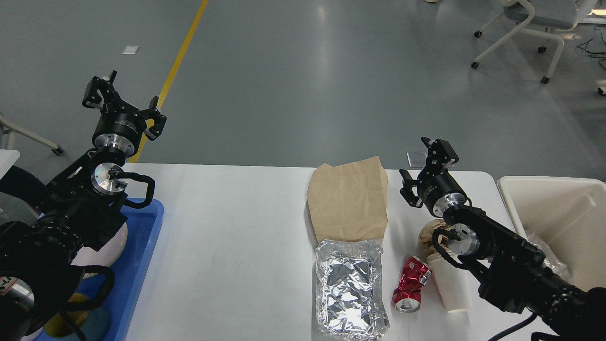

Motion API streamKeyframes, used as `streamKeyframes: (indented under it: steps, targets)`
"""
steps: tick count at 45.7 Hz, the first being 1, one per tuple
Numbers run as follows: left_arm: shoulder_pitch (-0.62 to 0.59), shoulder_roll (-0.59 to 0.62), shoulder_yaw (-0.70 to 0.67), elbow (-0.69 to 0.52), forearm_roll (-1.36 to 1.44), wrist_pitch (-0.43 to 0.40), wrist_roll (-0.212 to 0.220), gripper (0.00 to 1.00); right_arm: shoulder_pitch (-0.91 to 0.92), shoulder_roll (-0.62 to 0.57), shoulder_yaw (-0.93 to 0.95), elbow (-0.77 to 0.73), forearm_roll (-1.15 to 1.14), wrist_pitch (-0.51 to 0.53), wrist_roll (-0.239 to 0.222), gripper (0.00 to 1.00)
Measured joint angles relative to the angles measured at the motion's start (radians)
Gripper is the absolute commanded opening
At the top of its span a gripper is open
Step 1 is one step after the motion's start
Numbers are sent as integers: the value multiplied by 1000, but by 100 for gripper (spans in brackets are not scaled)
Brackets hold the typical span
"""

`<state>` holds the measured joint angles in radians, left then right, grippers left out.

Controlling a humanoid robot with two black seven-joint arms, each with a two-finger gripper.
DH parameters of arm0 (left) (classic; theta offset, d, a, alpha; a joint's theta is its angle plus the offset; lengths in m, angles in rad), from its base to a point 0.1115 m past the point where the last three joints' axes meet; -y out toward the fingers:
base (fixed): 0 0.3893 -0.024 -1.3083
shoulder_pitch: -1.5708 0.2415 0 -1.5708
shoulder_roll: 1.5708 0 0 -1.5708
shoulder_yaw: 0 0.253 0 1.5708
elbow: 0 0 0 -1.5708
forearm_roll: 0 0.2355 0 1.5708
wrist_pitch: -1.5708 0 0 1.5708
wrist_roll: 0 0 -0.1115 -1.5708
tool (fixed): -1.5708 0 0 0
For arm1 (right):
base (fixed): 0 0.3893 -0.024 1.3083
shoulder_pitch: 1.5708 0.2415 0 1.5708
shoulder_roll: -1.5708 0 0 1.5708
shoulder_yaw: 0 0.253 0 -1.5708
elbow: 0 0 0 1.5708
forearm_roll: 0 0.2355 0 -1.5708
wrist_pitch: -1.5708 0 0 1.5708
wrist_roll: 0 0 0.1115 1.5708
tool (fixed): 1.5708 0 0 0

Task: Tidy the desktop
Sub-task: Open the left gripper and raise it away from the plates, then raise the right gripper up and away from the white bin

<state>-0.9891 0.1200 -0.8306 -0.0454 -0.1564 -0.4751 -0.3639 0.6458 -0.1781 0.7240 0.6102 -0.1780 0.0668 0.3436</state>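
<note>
Head view. Desktop point(227, 246) fills the lower part of the frame, white, rounded far corners, grey floor beyond it with a yellow line point(182, 52) running away at upper left.

Left gripper point(124, 105) raised above the far left edge of the desktop, fingers spread apart, nothing between them. Its arm crosses over a blue tray point(147, 237) at the table's left edge; tray holds a pale plate point(111, 248), partly hidden by the arm, and a yellowish item lower down that I cannot identify.

Right gripper point(423, 169) hovers over the far right part of the desktop, just right of a brown paper bag point(348, 201). Fingers spread, holding nothing.

Brown paper bag lies flat, mid-table toward the far edge. Its near edge meets a crumpled foil tray point(349, 289), which sits open side up near the front edge.

Right of the foil tray: crushed red can point(411, 286), lying on its side, close to a white paper cup point(450, 286), also lying down. Crumpled brown paper point(428, 237) at the cup's far end, partly under the right arm; touching or not, cannot tell.

Cream bin point(558, 203) at the right end of the table, clear plastic inside point(544, 248).

White chair on castors point(525, 28) on the floor, upper right
</note>
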Motion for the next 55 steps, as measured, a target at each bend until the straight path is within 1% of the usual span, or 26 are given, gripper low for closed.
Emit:
streamKeyframes:
  steps: [5,7,11,15,20,24,30,37,55]
  targets:
    - [40,-9,0,0,0,-22,-69,96,0,0,0,0,0,0,0,100]
    - [57,-17,0,1,0,-26,-85,96,0,0,0,0,0,-1,0,100]
    - [84,-44,0,1,0,-28,-99,96,0,0,0,0,0,-1,0,100]
    - [99,-64,0,1,0,-29,-102,96,0,0,0,0,0,-1,0,100]
    - [108,-76,14,1,1,-16,-95,96,0,0,0,0,0,0,0,100]
    - [117,-84,53,1,1,-12,-93,96,0,0,0,0,0,0,0,100]
    - [130,-86,102,1,1,-16,-103,96,0,0,0,0,0,1,0,100]
    - [135,-86,109,1,0,-28,-105,96,0,0,0,0,0,1,0,100]
    - [136,-86,110,1,0,-30,-105,96,0,0,0,0,0,0,0,100]
